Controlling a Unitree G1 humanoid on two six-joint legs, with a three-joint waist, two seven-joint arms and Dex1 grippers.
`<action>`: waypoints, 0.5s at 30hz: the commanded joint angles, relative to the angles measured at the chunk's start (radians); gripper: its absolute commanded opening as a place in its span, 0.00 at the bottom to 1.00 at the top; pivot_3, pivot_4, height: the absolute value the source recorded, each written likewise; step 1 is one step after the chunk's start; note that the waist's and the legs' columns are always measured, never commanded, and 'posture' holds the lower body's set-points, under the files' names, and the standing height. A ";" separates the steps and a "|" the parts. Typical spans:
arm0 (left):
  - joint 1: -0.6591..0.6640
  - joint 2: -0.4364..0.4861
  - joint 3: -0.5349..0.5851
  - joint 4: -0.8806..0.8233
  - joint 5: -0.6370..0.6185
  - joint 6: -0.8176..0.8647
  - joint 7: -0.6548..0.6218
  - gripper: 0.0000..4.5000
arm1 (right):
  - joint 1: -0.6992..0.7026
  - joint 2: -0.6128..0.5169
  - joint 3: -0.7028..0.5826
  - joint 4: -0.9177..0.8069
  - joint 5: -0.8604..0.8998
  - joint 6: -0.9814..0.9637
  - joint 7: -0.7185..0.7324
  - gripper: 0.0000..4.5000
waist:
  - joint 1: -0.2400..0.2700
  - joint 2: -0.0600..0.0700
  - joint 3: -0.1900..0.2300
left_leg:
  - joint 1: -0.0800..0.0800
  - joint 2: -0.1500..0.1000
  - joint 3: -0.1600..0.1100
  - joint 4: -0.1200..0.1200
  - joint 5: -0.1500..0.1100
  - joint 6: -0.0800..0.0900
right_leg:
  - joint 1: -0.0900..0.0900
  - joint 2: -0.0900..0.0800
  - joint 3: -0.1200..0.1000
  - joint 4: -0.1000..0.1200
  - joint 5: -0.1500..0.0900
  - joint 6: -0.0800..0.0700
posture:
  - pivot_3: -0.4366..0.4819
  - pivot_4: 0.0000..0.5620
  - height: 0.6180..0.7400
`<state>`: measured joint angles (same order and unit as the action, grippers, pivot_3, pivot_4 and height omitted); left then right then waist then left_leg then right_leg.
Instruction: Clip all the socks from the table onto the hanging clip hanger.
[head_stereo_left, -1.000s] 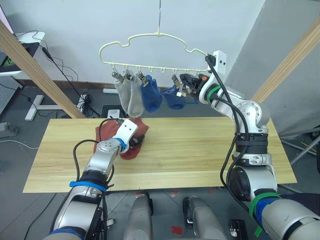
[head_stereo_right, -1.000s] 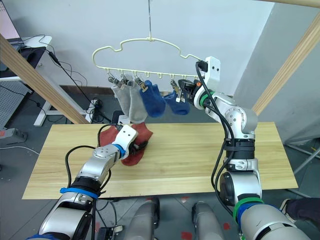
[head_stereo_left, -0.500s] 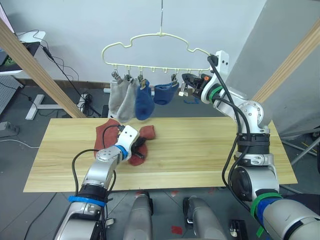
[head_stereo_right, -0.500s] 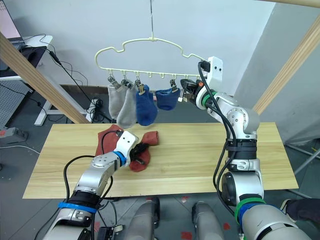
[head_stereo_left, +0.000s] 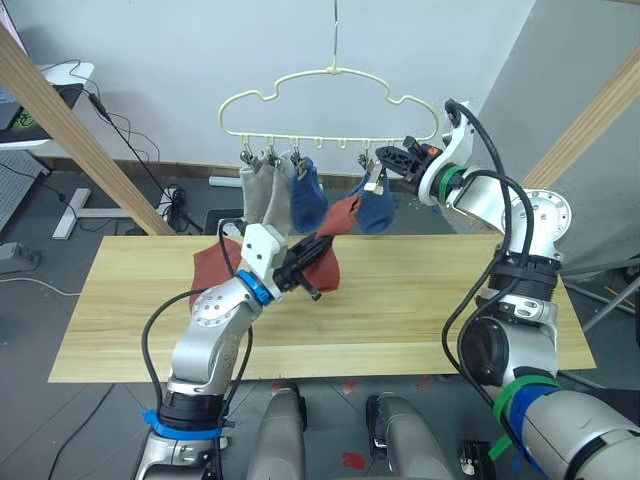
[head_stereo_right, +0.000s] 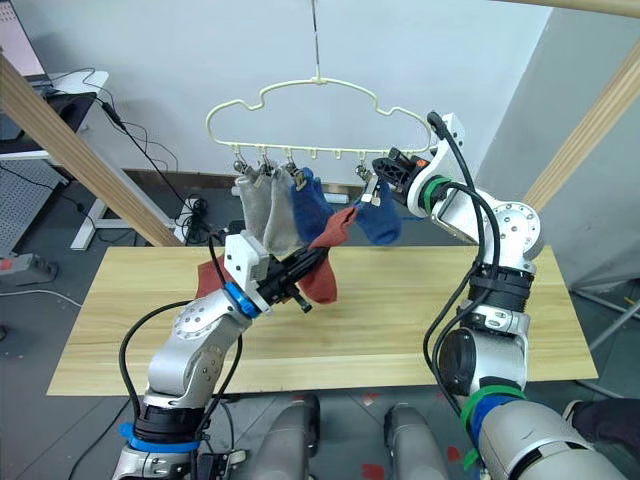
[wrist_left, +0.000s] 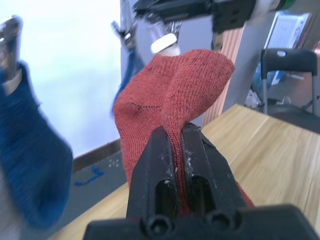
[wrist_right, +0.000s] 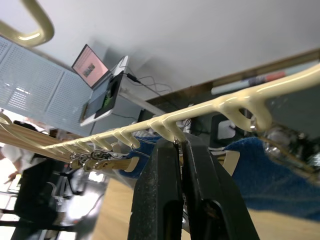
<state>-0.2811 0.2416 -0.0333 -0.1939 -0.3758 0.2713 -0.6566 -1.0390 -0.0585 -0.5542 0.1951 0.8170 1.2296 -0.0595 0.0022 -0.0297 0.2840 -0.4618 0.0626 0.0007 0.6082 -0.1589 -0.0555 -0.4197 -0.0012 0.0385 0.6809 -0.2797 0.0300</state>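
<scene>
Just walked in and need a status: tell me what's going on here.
The left claw is shut on a rust-red ankle sock, lifting it off the light wooden table toward the pale-yellow cloud-shaped wire clip hanger. The right claw is shut on one of the hanger's small metal clips. Two light grey socks and two blue socks already hang there. Another rust-red sock remains on the table.

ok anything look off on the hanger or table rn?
Nothing is damaged or spilled. Four socks hang from the clip hanger, three on its left half and a blue one apart on its right half. The left gripper holds a rust-red sock up; the other rust-red sock lies crumpled on the table.
</scene>
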 joint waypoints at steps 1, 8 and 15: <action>-0.002 -0.009 -0.019 -0.046 -0.002 -0.017 0.008 0.01 | 0.011 0.013 -0.074 0.010 0.034 0.058 -0.112 0.00 | -0.001 0.000 0.000 | 0.000 0.000 0.000 0.000 0.000 0.000 | 0.000 0.000 0.000 0.000 0.000 0.000 | 0.49 0.53 1.00; -0.018 -0.009 -0.026 -0.023 0.012 -0.054 0.011 0.01 | 0.008 0.029 -0.105 -0.001 0.102 0.087 -0.202 0.00 | -0.001 0.000 0.000 | 0.000 0.000 0.000 0.000 0.000 0.000 | 0.000 0.000 0.000 0.000 0.000 0.000 | 0.49 0.53 1.00; -0.048 -0.014 -0.026 0.008 0.019 -0.078 0.019 0.01 | 0.017 0.031 -0.100 -0.014 0.153 0.101 -0.246 0.00 | -0.001 0.000 0.000 | 0.000 0.000 0.000 0.000 0.000 0.000 | 0.000 0.001 0.000 0.000 -0.001 0.002 | 0.49 0.53 1.00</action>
<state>-0.3232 0.2326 -0.0581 -0.1750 -0.3572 0.2138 -0.6407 -1.0533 -0.0203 -0.6443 0.1813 0.9751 1.3086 -0.2613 0.0008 -0.0296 0.2840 -0.4621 0.0628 0.0005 0.6080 -0.1590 -0.0553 -0.4200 -0.0006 0.0382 0.6804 -0.2809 0.0319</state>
